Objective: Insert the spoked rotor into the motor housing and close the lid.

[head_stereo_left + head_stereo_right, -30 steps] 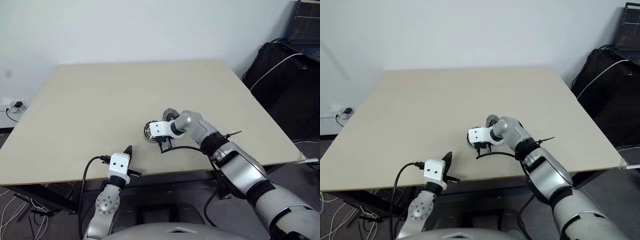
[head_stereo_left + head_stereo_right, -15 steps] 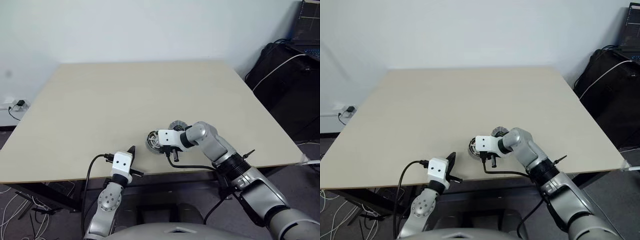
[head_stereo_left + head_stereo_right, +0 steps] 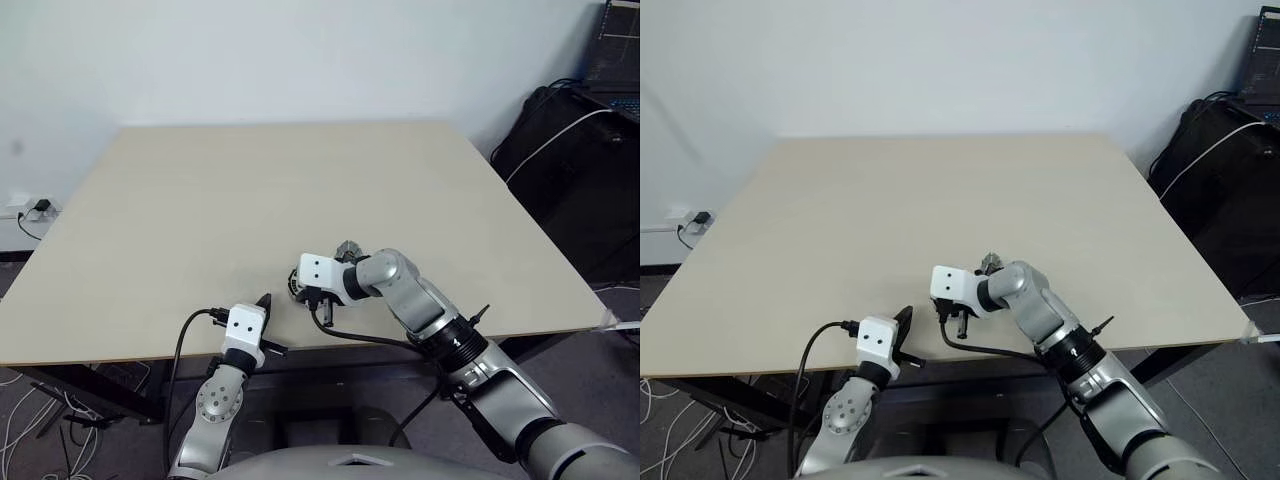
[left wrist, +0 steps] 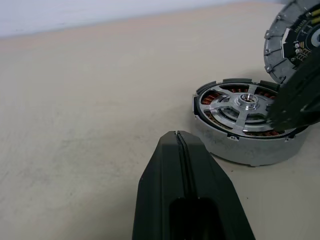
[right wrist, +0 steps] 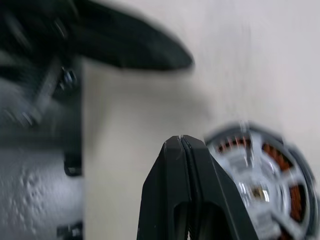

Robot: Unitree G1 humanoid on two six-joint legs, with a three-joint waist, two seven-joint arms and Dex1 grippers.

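So the spoked rotor (image 4: 243, 105) is already sitting in the motor housing (image 4: 250, 145) near the front edge of the desk (image 3: 200, 200), and the lid (image 4: 292, 37) stands tilted just behind it. Right hand (image 3: 300, 293) hangs right over the housing, clenched on nothing, so it's way closer to the lid. Left hand (image 4: 177, 142), also clenched empty, sits near the desk edge pointing at the housing.

You are operating in a lab or technical test room. Evidence: a plain pale wooden counter (image 3: 200, 200) against a bare white wall (image 3: 300, 50), loose cables (image 3: 30, 420) on the floor to a wall socket (image 3: 30, 210), and a laptop (image 3: 612, 60) above black equipment bags (image 3: 560, 140).
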